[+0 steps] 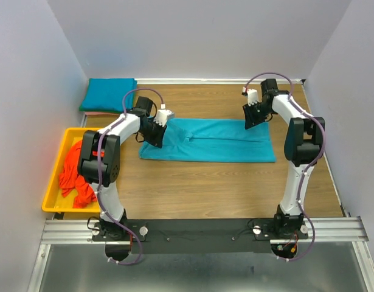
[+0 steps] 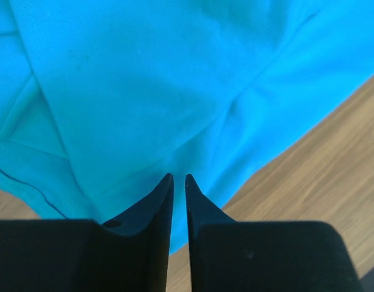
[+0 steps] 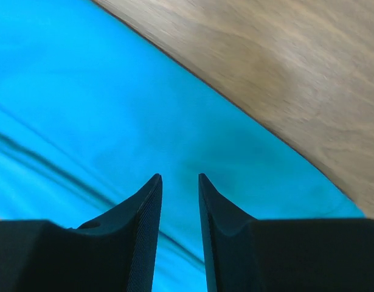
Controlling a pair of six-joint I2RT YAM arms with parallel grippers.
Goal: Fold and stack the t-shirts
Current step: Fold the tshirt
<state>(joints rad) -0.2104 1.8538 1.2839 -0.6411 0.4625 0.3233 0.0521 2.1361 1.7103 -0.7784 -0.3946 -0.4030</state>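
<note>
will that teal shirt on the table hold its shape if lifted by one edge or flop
Probably flops: the teal t-shirt lies flat with soft creases, so it looks limp. Likely light for its spread, being thin cloth. Pushed, it may bunch rather than slide across the table.

Spread teal t-shirt: matt fine-knit cloth, soft creases. Folded teal t-shirt at 10 o'clock: same cloth. Orange-red t-shirts: crumpled matt cloth, in smooth yellow plastic tray. Table: smooth wood-grain top. Base rail at 6 o'clock: bare grey metal.
</note>
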